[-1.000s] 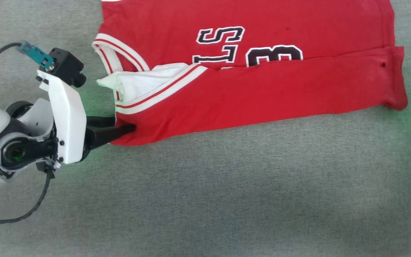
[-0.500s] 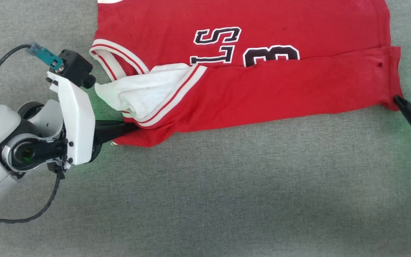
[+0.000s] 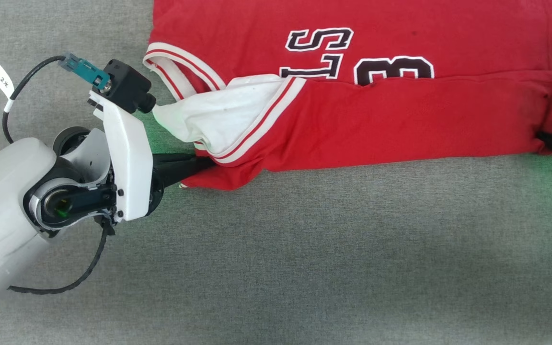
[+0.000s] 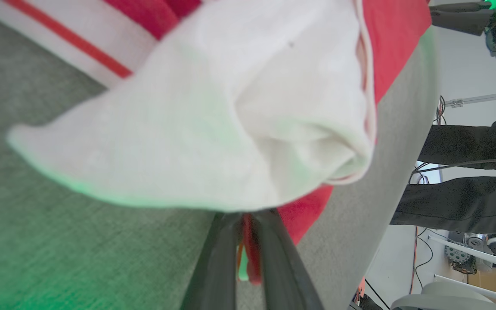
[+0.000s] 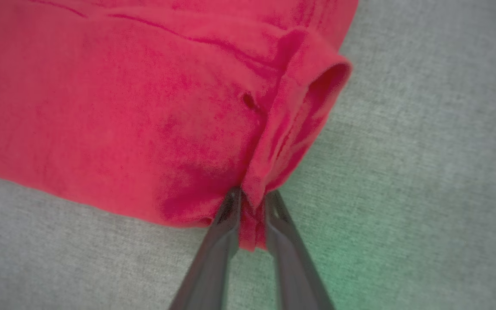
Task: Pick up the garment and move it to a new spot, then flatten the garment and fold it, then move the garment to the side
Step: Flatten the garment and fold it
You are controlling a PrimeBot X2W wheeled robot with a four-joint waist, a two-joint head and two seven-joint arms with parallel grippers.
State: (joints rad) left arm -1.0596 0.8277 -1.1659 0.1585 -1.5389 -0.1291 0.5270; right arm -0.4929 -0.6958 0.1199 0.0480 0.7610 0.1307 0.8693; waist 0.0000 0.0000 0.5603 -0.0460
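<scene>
Here, my left pincer (image 3: pixel 206 165) is clamped on the near corner of the red jersey (image 3: pixel 400 129), just below its white sleeve end (image 3: pixel 218 115). My right pincer (image 3: pixel 546 140) is closing on the hem corner at the far end. Between them the jersey lies folded lengthwise on the grey cloth table (image 3: pixel 304 263).

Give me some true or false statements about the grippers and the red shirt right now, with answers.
1. The left gripper is shut on the garment at its near edge. True.
2. The right gripper is open, clear of the garment. False: it is closing on a red corner.
3. A white sleeve end lies beside the left gripper. True.
4. The lettering shows whole. False: a folded red layer covers part of it.
</scene>
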